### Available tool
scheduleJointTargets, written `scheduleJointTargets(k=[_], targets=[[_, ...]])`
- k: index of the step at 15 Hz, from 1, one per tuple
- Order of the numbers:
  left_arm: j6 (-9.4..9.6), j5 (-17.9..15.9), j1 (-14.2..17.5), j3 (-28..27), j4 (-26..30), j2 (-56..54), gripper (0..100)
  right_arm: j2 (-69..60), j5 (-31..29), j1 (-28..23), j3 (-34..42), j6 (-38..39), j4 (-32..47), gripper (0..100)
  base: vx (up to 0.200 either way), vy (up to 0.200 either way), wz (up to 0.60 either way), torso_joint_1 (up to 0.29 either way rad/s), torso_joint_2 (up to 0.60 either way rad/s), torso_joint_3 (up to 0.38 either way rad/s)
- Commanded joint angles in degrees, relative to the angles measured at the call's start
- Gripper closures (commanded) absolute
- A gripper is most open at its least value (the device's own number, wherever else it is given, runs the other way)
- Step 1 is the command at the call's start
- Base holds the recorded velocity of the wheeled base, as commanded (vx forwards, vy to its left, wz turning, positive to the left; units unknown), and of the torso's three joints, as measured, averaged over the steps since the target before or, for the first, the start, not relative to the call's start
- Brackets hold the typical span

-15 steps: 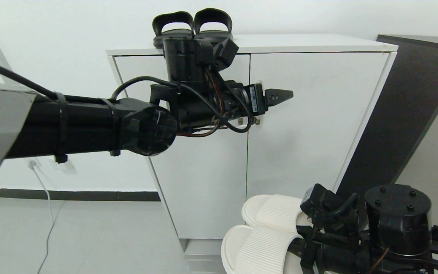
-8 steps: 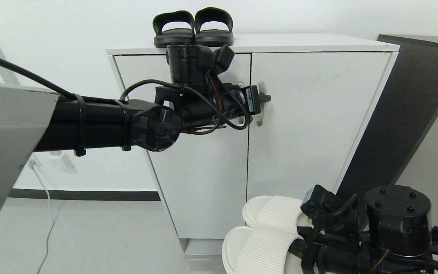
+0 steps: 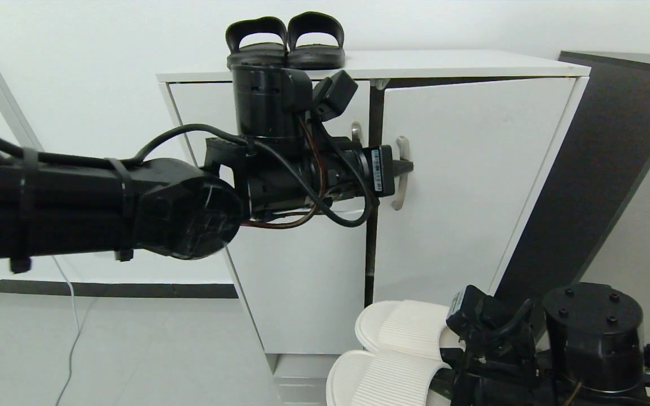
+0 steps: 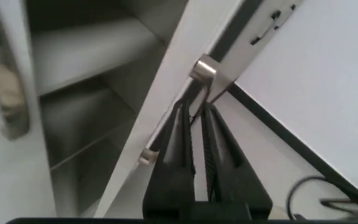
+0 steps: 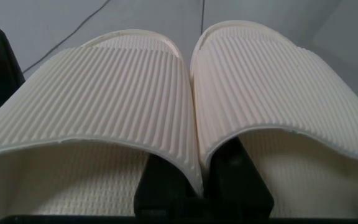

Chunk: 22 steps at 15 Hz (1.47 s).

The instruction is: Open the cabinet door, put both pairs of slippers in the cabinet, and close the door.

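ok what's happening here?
Left gripper is shut on the handle of the right door, which is ajar, a dark gap showing at its edge. Right gripper holds the white slippers low before the cabinet. Black slippers sit on the cabinet's top.

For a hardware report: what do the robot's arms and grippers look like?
Both are black. The left arm is a thick tube with strapped cables and a white label; the left gripper has slim pointed fingers. The right arm has a round bolted cap.
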Motion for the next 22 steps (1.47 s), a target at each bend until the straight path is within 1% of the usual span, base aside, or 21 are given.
scheduleJointTargets(k=[1,4,5,6,8,9,11,12,14,15,18,21,22], targets=[[-0.04,0.18,-0.35,3.86,-1.35,-4.7,100,-0.47,0.03,0.15,0.22,-0.04,0.06,100,0.0,0.0,0.0,0.0,0.0,0.0],[-0.04,0.18,-0.7,10.19,-1.79,-10.67,100,-0.21,0.03,0.15,0.22,-0.04,0.06,100,0.0,0.0,0.0,0.0,0.0,0.0],[-0.3,0.27,-0.26,11.33,-2.06,-11.73,100,-0.12,0.03,0.15,0.22,-0.04,0.06,100,0.0,0.0,0.0,0.0,0.0,0.0],[-0.66,0.27,1.06,11.77,-3.11,-11.73,100,-0.03,0.03,0.24,0.22,-0.13,0.06,100,0.0,0.0,0.0,0.0,0.0,0.0],[-2.41,-0.08,3.52,11.5,-6.36,-10.06,100,-0.03,0.03,0.24,0.31,-0.74,0.06,100,0.0,0.0,0.0,0.0,0.0,0.0],[-2.94,0.01,3.87,11.24,-7.68,-8.91,100,0.05,0.03,0.32,0.31,-0.92,-0.03,100,0.0,0.0,0.0,0.0,0.0,0.0],[-3.03,0.18,3.96,11.06,-9.0,-6.89,100,0.05,0.03,0.24,0.4,-0.92,0.06,100,0.0,0.0,0.0,0.0,0.0,0.0],[-3.12,0.27,4.22,9.75,-9.7,-5.13,100,0.05,-0.06,0.32,0.49,-0.92,0.06,100,0.0,0.0,0.0,0.0,0.0,0.0],[-4.43,0.27,4.49,6.93,-10.58,-2.23,100,0.05,-0.06,0.24,0.49,-0.92,0.06,100,0.0,0.0,0.0,0.0,0.0,0.0],[-4.61,0.45,4.49,5.26,-10.58,-0.92,100,0.05,-0.06,0.32,0.4,-0.92,0.06,100,0.0,0.0,0.0,0.0,0.0,0.0],[-4.61,0.45,4.4,0.34,-10.58,2.6,100,0.05,-0.06,0.24,0.49,-0.92,0.06,100,0.0,0.0,0.0,0.0,0.0,0.0],[-4.61,0.01,3.78,-1.68,-10.76,4.62,100,0.14,-0.06,0.24,0.49,-1.0,0.15,100,0.0,0.0,0.0,0.0,0.0,0.0],[-4.61,0.36,3.52,-1.86,-11.2,5.24,100,0.14,-0.06,0.32,0.49,-1.0,0.15,100,0.0,0.0,0.0,0.0,0.0,0.0]])
